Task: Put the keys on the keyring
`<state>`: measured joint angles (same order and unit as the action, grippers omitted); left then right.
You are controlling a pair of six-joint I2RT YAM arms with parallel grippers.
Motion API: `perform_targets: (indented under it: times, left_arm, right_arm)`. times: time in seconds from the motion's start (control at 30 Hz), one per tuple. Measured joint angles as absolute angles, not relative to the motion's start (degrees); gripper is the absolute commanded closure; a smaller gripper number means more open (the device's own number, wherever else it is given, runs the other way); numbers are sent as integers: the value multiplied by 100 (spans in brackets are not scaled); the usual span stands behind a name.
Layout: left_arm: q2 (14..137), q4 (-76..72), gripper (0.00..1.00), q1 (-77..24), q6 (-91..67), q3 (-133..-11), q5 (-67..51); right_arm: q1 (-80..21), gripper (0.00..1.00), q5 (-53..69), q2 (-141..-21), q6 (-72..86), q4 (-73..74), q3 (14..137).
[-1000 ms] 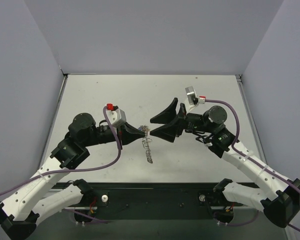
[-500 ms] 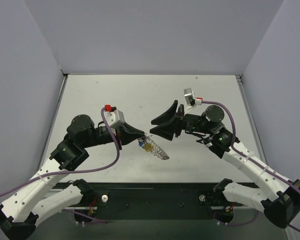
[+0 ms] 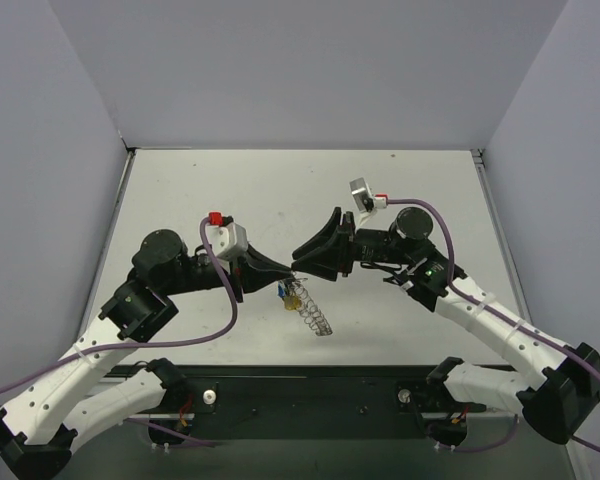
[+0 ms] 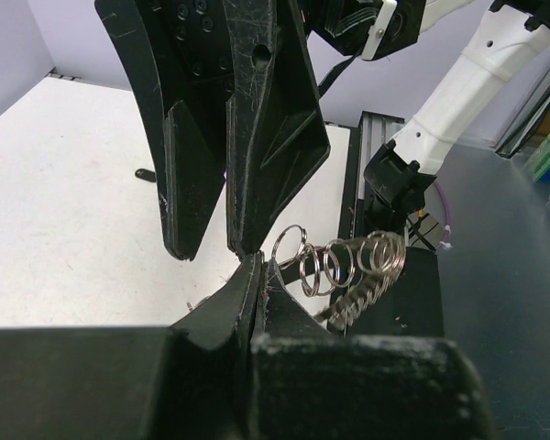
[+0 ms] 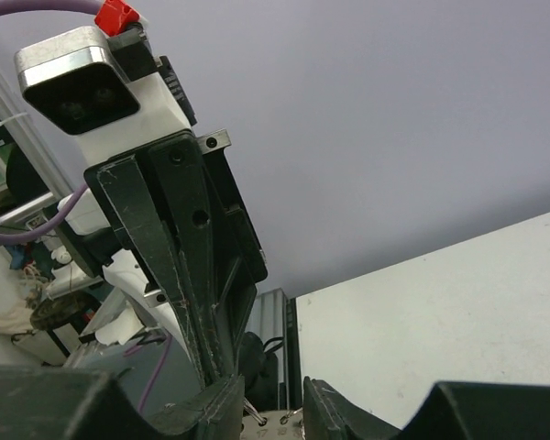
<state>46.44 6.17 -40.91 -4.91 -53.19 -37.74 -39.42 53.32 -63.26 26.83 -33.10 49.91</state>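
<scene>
My left gripper [image 3: 291,272] is shut on one end of the keyring [image 3: 314,312], a string of several linked silvery rings that hangs down to the right above the table. Small keys [image 3: 292,295], one yellow and one bluish, hang just under the fingertips. In the left wrist view the shut left gripper [image 4: 258,268] pinches the first ring, and the keyring [image 4: 344,264] trails right with a toothed strip below it. My right gripper [image 3: 305,263] is open, its tips right at the left fingertips. In the right wrist view the right gripper [image 5: 280,411] straddles a bit of silvery metal [image 5: 277,425].
The white table [image 3: 230,190] has grey walls at the back and both sides. A small dark object [image 4: 145,173] lies on the table beyond the grippers. The black rail [image 3: 310,395] with the arm bases runs along the near edge.
The right gripper has moved left and closed in on the left fingertips. The hanging keyring swung out to the right, then dropped back partway. The left gripper stays shut.
</scene>
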Motion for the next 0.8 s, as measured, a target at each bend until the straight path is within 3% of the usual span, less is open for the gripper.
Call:
perform_targets:
  times: [0.8]
  left_arm:
    - [4716, 637, 100, -4112, -425, -5426, -3909]
  right_arm:
    - [-4047, 70, 5710, -6176, 2383, -3055, 5019]
